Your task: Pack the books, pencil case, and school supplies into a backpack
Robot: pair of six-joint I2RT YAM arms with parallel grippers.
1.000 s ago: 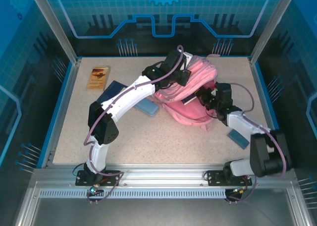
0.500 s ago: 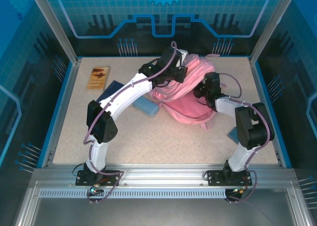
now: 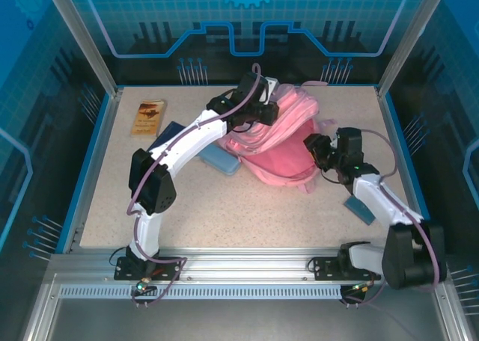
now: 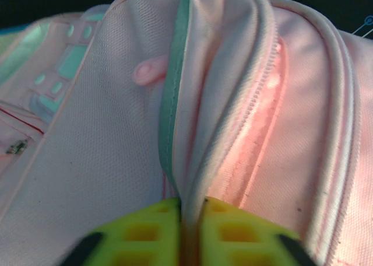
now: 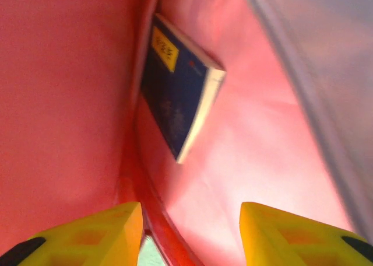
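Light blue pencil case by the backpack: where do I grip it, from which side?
Probably across the narrow width of the light blue soft oblong pencil case, mid-length, from straight above. It lies flat on the speckled table, so jaws can straddle its long sides. The pink fabric backpack crowds its right end; the white left arm overhangs its left end.

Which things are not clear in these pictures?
- Top view: the left arm covers part of the pencil case and of the loose navy book.
- Right wrist view: the yellow label on the packed navy book is too blurred to read.
- Left wrist view: the bottom edge cuts off the left end effector.
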